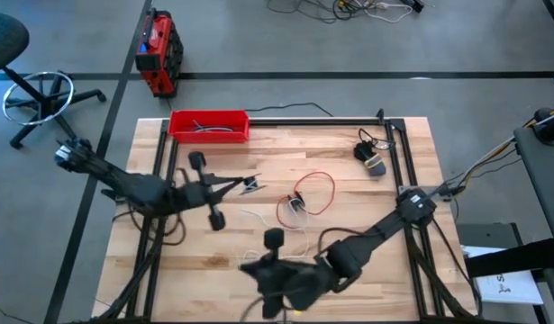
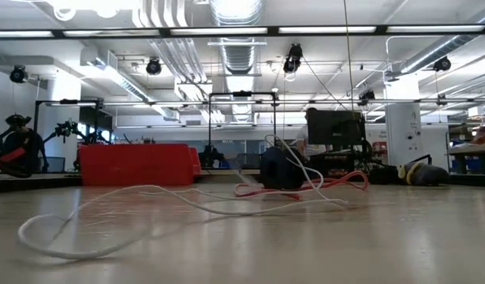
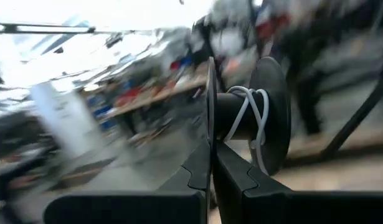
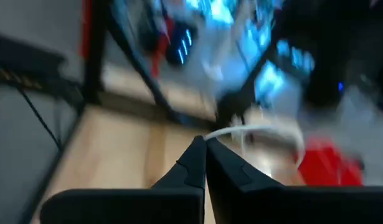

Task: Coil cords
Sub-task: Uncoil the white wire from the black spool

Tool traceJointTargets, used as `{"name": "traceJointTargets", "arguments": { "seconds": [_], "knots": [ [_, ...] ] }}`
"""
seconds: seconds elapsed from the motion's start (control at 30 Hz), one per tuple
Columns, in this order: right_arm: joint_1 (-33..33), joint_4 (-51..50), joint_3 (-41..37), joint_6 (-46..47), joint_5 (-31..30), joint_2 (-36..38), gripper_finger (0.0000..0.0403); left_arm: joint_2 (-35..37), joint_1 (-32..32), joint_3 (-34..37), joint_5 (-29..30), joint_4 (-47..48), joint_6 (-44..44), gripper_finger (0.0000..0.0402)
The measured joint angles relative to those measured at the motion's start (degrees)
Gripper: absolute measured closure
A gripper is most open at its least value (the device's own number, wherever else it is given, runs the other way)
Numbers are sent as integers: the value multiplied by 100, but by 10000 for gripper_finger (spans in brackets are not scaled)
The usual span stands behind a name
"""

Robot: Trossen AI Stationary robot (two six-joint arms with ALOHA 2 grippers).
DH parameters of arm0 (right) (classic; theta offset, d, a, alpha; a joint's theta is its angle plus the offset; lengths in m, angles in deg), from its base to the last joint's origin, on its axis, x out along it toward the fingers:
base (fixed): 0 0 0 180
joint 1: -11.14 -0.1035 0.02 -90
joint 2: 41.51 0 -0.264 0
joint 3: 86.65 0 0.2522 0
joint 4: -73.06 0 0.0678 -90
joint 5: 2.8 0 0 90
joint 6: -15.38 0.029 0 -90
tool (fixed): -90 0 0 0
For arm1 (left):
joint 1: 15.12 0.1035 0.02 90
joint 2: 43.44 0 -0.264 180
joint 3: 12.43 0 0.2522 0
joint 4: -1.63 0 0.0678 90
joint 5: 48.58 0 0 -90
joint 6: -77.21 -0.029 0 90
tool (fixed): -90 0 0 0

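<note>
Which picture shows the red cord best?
The high view: it looks down on the red cord and shows its whole loop on the table. The low view shows the cord only edge-on, as a flat red tangle by the white cord. I can't find it in the wrist views.

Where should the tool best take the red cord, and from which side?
On the loop's open arc at the right arm's side, from straight above: the red cord lies flat on the table, and that arc looks clear of its tangled end.
</note>
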Motion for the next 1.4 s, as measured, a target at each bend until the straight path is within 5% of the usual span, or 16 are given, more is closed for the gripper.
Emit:
{"name": "traceJointTargets", "arguments": {
  "seconds": [0.17,0.3,0.53,0.7,0.83,1.0,1.1,1.23,1.4],
  "knots": [
    [-228,610,759,-1485,-36,23,403,-359,172,239,581,480,-714,401],
    [-541,1220,661,-2601,-430,478,403,-580,227,558,958,685,-786,401],
    [-1093,609,662,-2615,-2173,1147,403,-793,192,1194,1010,679,-621,401],
    [-1390,-668,662,-1692,-3111,1433,403,-752,50,1479,1011,683,-598,401],
    [-1447,-2451,662,242,-3213,1568,403,-580,-229,1476,1012,480,-357,401],
    [-1240,-5252,564,3836,-2425,1481,403,-280,-649,774,757,380,-294,401],
    [-1031,-5886,200,5304,-1980,1315,403,-160,-711,168,623,349,-236,401],
    [-812,-4967,-408,5052,-1876,1135,403,-64,-645,-718,327,325,-259,401],
    [-409,-2636,-973,2889,-1841,819,403,-85,-413,-1813,-39,334,-436,401]
  ]
}}
